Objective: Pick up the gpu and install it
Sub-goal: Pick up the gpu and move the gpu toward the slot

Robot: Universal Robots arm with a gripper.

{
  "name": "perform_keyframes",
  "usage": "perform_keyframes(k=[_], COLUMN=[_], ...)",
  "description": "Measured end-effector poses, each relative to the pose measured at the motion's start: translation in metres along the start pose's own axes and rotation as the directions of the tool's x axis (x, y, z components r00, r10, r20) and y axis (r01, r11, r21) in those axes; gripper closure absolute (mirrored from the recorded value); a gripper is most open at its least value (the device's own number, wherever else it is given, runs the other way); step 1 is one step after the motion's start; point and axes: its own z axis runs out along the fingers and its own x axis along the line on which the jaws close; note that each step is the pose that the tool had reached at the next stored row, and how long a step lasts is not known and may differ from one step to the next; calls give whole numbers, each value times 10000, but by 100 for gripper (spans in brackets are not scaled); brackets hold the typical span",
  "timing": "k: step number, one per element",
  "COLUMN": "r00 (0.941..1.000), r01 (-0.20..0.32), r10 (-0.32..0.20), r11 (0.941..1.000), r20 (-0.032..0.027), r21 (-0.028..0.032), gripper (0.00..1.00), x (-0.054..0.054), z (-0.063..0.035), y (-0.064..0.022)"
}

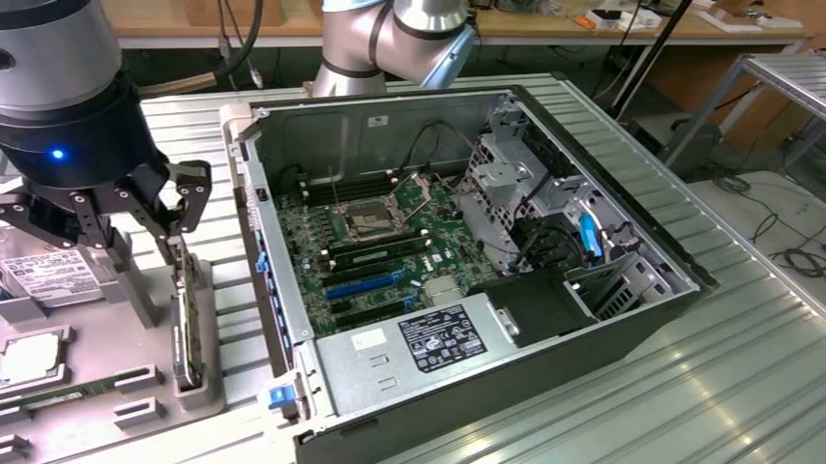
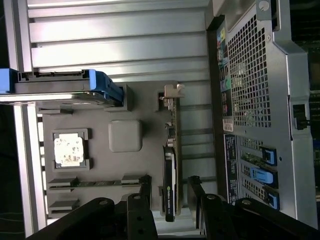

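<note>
The gpu (image 1: pixel 189 329) is a thin dark card standing on edge in a slot of the grey parts holder (image 1: pixel 207 394), at the exterior view's left of the open computer case (image 1: pixel 617 253). My gripper (image 1: pixel 150 224) hangs just above the card, open and holding nothing. In the wrist view the gpu (image 2: pixel 170 165) runs edge-on with its silvery bracket at one end. The gripper (image 2: pixel 169 186) straddles the other end, one black finger (image 2: pixel 145 196) on each side and a gap to the card.
The holder also carries a hard drive (image 1: pixel 44 276), a processor (image 1: pixel 31 354) and a green memory stick (image 1: pixel 62 394). The case lies on its side on a ribbed metal table (image 1: pixel 722 377), motherboard (image 1: pixel 374 246) exposed with blue slots (image 1: pixel 362 286). A second arm's base (image 1: pixel 387 39) stands behind.
</note>
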Motion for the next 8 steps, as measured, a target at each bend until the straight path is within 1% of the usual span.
perform_keyframes(k=[6, 8], r00=[10000, 10000], r01=[0, 0], r10=[0, 0], r11=[10000, 10000], r20=[1, 1], r21=[-1, 14], gripper=[58, 58], x=[1, 1], z=[26, 59], y=[-2, -7])
